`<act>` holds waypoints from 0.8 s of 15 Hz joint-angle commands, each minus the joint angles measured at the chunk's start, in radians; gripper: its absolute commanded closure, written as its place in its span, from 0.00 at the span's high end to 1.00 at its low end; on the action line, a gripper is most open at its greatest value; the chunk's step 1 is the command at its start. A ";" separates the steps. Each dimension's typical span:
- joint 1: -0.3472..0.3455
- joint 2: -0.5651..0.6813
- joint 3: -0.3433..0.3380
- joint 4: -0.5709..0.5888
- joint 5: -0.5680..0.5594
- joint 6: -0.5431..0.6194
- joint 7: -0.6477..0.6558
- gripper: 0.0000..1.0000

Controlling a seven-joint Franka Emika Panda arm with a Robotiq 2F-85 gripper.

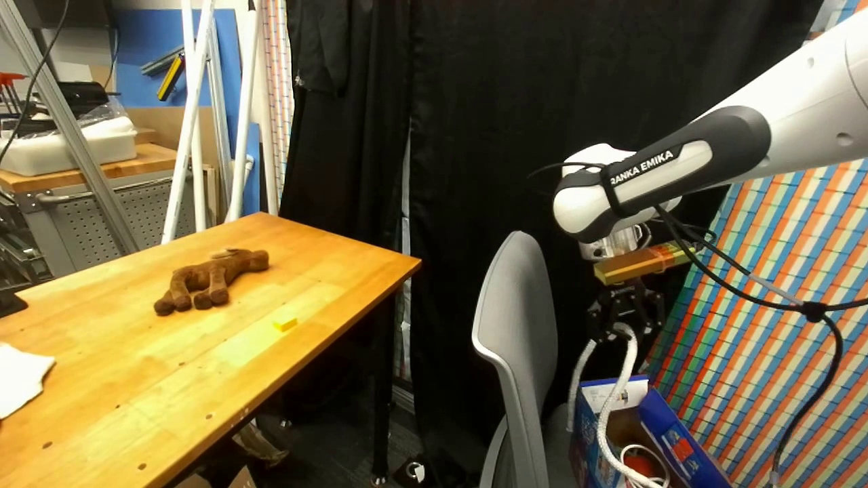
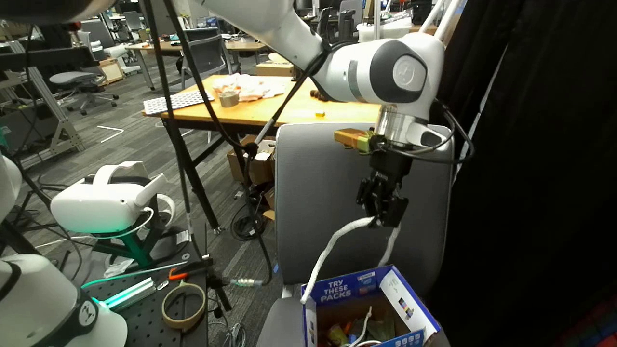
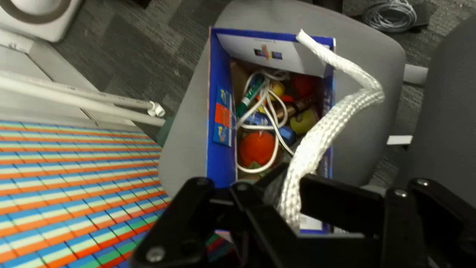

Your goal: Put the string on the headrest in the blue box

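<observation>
My gripper is shut on the white braided string, above the blue box. In an exterior view the gripper holds the string near its bend, with one length hanging on each side. One length hangs between the chair back and the box, outside it. In the wrist view the other length of string runs from the gripper across the rim of the box near a corner; its height there is unclear. The grey headrest also shows, with no string on it.
The box stands on the chair seat. Inside are several toys and a thinner white cord. A striped cloth and black curtain stand close by. A wooden table bears a brown plush toy and a yellow block.
</observation>
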 commanded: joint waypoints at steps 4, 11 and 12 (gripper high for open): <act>0.014 0.085 -0.076 0.119 -0.031 -0.308 0.037 0.07; 0.022 0.140 -0.101 0.238 -0.119 -0.592 0.088 0.07; 0.024 0.154 -0.103 0.260 -0.144 -0.633 0.084 0.07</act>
